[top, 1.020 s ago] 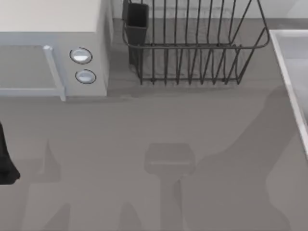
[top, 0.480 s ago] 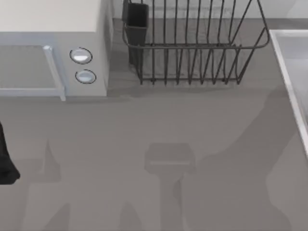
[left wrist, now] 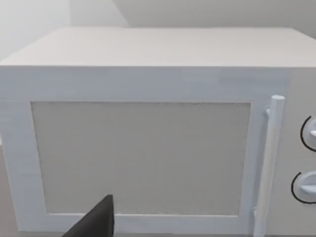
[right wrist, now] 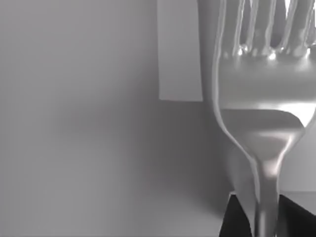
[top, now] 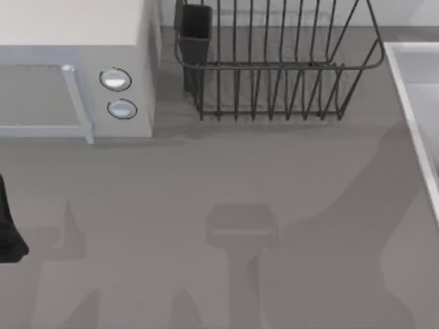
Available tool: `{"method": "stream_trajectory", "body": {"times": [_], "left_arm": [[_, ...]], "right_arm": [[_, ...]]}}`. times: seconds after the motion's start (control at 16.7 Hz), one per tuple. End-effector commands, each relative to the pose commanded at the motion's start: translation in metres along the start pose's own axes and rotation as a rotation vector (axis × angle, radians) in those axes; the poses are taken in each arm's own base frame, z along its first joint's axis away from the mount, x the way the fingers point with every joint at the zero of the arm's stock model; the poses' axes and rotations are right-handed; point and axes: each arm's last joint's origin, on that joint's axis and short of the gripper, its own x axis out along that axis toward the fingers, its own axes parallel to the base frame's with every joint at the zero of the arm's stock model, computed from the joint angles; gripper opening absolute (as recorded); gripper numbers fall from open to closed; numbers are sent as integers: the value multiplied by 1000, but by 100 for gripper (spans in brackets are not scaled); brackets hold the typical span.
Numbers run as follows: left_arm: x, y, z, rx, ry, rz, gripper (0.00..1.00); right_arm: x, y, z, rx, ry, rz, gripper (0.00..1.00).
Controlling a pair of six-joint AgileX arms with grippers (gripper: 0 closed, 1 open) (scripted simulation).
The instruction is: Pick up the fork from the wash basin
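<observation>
The fork (right wrist: 261, 98) is a shiny silver utensil seen very close in the right wrist view, tines pointing away from the camera. My right gripper (right wrist: 266, 219) is shut on its narrow handle, with a dark finger on either side. Behind the fork lies a pale grey surface with a lighter strip. In the top view the wash basin (top: 413, 110) shows as a pale raised rim at the right edge. My left arm (top: 8, 229) sits parked at the left edge.
A white microwave-like box (top: 75, 68) with two round knobs stands at the back left, and it faces the left wrist camera (left wrist: 148, 148). A black wire dish rack (top: 274, 68) stands at the back centre. Arm shadows fall across the grey tabletop (top: 206, 178).
</observation>
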Motion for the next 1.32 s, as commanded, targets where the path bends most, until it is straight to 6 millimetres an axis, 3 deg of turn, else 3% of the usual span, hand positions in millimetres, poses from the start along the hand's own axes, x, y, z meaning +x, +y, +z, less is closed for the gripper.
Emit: {"method": "stream_trajectory", "body": {"times": [0.12,0.24,0.72,0.84,1.08,1.2,1.32], "left_arm": [[0,0,0,0,0,0,100],[0,0,0,0,0,0,100],[0,0,0,0,0,0,100],[0,0,0,0,0,0,100],[0,0,0,0,0,0,100],[0,0,0,0,0,0,100],[0,0,0,0,0,0,100]], "right_arm": [[-5,0,2,0,-3,-1,0],[-23,-2,7,0,-7,-1,0],[-139,0,8,0,9,2,0],[-150,0,7,0,0,0,0],[-149,2,7,0,1,1,0],[-156,19,4,1,4,2,0],[-170,56,-4,2,10,4,0]]}}
